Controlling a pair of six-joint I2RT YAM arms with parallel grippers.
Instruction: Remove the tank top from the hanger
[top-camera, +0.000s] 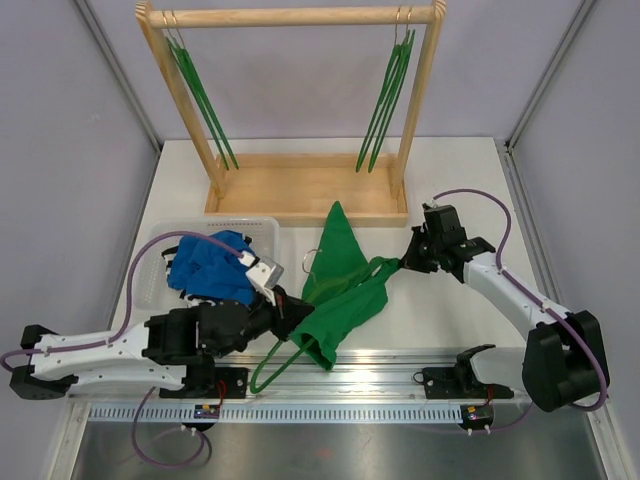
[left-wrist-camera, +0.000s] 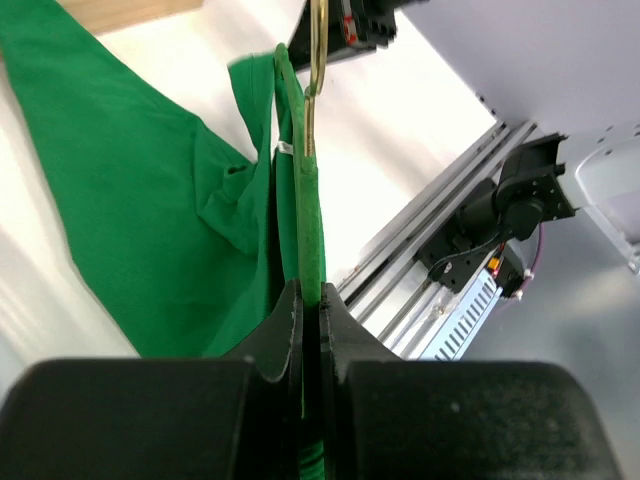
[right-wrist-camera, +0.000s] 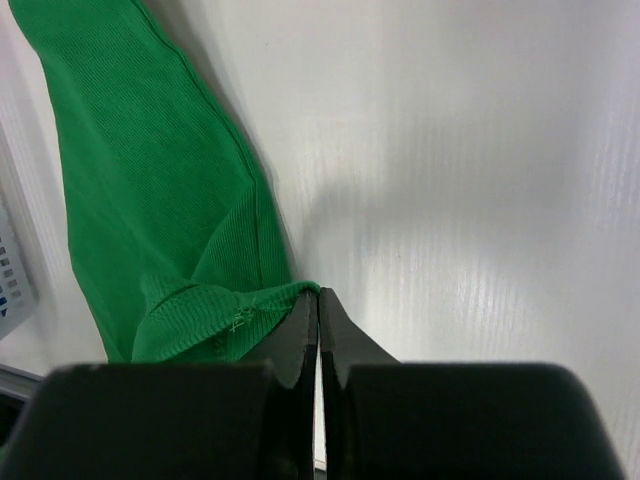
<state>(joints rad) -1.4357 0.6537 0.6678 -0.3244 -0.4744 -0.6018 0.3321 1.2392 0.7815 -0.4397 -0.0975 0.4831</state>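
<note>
Top external view puts the green tank top (top-camera: 340, 270) partly held up off the worktop (top-camera: 450, 170) between the two arms, its body fanned out toward the wooden rack (top-camera: 300, 190). The green hanger (top-camera: 272, 368) is threaded through it, and a loop of that hanger pokes out at the near edge.

Your left end effector (top-camera: 283, 305) is clamped tight with no gap. In the left wrist view it grips a narrow green strip that runs up to the metal hook (left-wrist-camera: 318, 50). I read that strip as the hanger's arm, but you cannot tell whether cloth is pinched in with it. Your right end effector (top-camera: 408, 258) is also fully closed, on the edge of one strap at the garment's right side, with bare worktop beyond it.

For this step, treat the left side as the anchor and do the work with the right. Draw the strap outward and slightly upward, along the line of the hanger's arm, so that it slides off the end and does not drag across it. Move slowly and watch the fabric between the two grips. If it goes taut while the hanger starts to follow, cloth is probably trapped on the left, and you should regrip lower on bare hanger. Stay clear of the basket (top-camera: 160, 235) holding the blue cloth (top-camera: 212, 265).
</note>
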